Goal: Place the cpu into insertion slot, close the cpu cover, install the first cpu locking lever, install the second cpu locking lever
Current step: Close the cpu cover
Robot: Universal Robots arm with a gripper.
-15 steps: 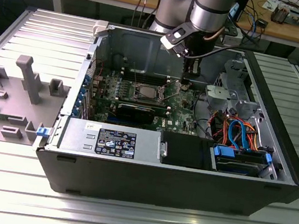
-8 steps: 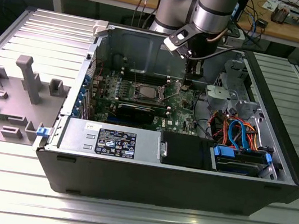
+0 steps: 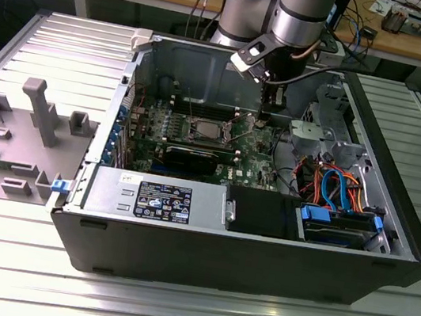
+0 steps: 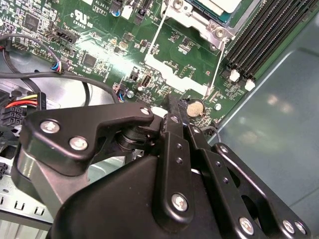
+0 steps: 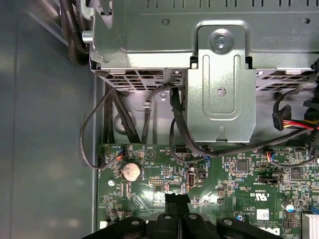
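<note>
An open computer case (image 3: 257,266) is laid on its side on a ribbed metal desk (image 3: 170,312). Held inside it are a green motherboard (image 3: 262,160), a grey power supply (image 3: 156,197) and a drive bay fed by orange and blue cables (image 3: 334,186). The arm's black fingers (image 4: 172,113) are lowered into the case and clenched together close over the board, with a round coin battery (image 4: 195,107) just beside their tips. Away from the fingers, toward the exterior view's left, the silver-topped cpu (image 3: 203,130) is seated in the insertion slot (image 4: 218,31). Two thin wire levers (image 4: 154,40) are stretched from it toward the fingertips.
</note>
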